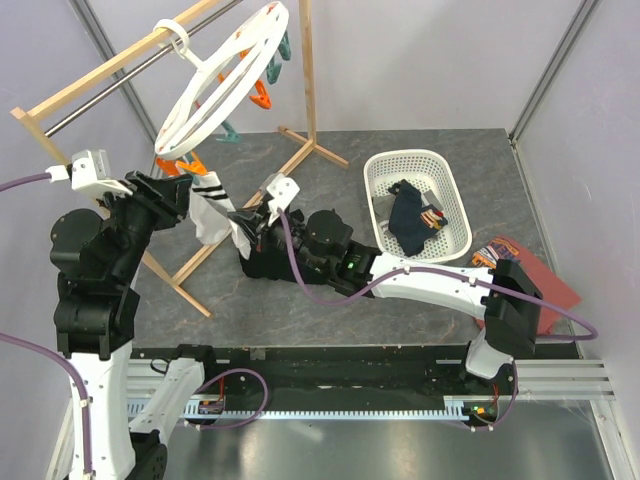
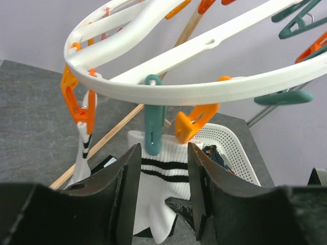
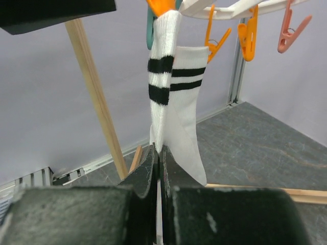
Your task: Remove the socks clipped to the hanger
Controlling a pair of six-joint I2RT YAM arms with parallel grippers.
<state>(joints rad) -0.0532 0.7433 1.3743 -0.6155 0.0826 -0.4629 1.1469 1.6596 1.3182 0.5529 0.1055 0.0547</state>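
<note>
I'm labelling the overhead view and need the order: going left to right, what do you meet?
From the left: left gripper, striped sock, right gripper, white basket, red-brown cloth.

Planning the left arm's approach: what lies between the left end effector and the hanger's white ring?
Left wrist view: a teal peg and an orange peg hang from the ring, over a striped sock.

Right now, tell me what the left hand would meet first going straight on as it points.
Most likely the striped sock hanging from the teal peg, straight ahead of the open left hand; depth is unclear.
</note>
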